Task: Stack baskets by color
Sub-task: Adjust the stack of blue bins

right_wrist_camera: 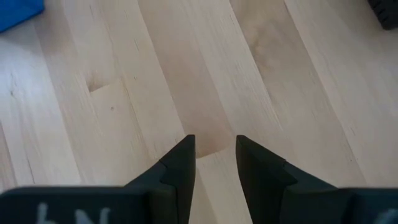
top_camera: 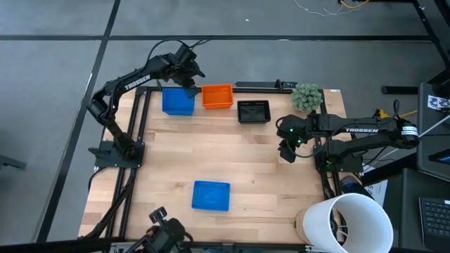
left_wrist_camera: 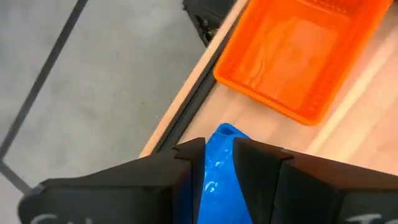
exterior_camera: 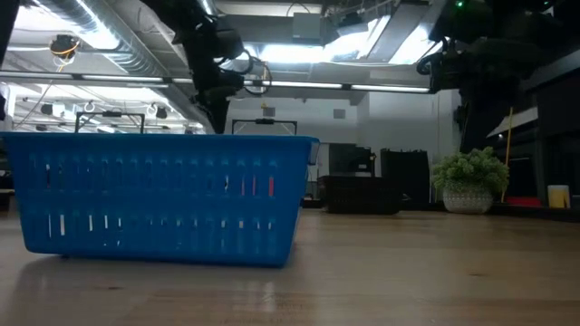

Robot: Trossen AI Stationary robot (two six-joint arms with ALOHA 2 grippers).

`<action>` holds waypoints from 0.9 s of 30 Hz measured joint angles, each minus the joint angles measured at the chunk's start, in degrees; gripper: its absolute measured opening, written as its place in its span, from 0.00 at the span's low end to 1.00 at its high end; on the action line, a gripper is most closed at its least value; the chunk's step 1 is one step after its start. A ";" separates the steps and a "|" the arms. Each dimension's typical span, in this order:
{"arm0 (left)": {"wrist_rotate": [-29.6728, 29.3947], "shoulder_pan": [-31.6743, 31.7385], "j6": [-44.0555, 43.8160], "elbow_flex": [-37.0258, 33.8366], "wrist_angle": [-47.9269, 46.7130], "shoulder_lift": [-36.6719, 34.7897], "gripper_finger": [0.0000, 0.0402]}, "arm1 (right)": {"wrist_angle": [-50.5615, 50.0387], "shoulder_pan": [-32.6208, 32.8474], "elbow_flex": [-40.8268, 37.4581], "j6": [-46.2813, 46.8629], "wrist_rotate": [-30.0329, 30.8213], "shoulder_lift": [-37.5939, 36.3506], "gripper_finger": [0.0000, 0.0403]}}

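Note:
A blue basket (top_camera: 177, 100), an orange basket (top_camera: 217, 96) and a black basket (top_camera: 254, 111) rest on their bottoms in a row along the table's far edge. Another blue basket (top_camera: 211, 195) sits alone near the front edge and fills the left half of the low view (exterior_camera: 163, 199). My left gripper (top_camera: 191, 88) hovers open over the far right corner of the far blue basket. That corner (left_wrist_camera: 219, 171) shows in the gap between its fingers, with the orange basket (left_wrist_camera: 298, 56) just beyond. My right gripper (top_camera: 287, 153) hangs open over bare wood (right_wrist_camera: 215, 146) at the right.
A small green plant (top_camera: 307, 96) stands at the far right corner. A large white bucket (top_camera: 348, 221) sits off the near right corner. Bare wood (top_camera: 232, 151) lies between the far row and the near blue basket.

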 joint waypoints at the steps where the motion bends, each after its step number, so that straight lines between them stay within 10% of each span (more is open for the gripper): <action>1: -0.22 -0.13 -1.02 0.00 0.11 0.04 0.19 | -0.03 0.02 0.00 0.00 0.00 0.01 0.29; 11: -6.01 -5.19 -29.76 -2.89 -1.70 0.03 0.19 | -0.03 0.02 0.00 -0.25 0.42 0.01 0.29; 27: -9.29 -8.78 -42.81 -12.86 8.87 0.01 0.19 | -0.11 0.02 0.00 -5.93 0.44 0.00 0.29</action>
